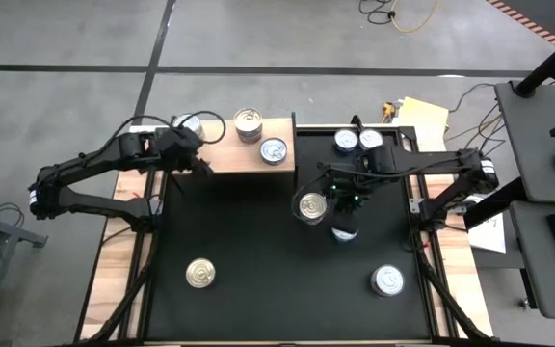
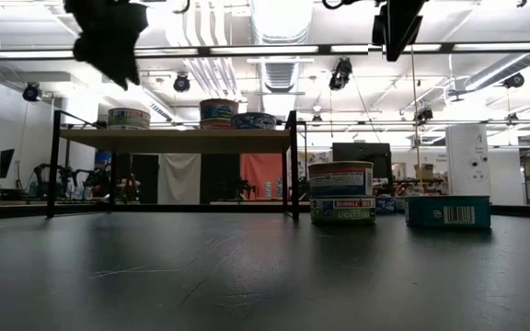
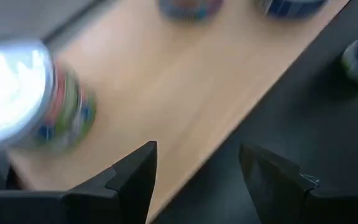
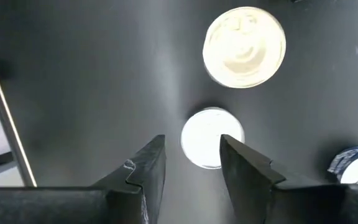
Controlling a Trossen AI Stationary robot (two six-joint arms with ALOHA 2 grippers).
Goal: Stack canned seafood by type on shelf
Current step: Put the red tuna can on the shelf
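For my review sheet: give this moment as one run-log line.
left end effector: open, over shelf edge, empty | right end effector: open, above silver-top can on table | shelf holds four cans

Workshop room under strip lighting
A grey floor (image 1: pixel 258 34) crossed by dark lines is seen; ceiling lights (image 2: pixel 247 51) are lit above.

light-brown shelf (image 1: pixel 231 152); black table (image 1: pixel 258 260); gold-topped can (image 1: pixel 311 206); silver-topped can (image 1: pixel 386 280).
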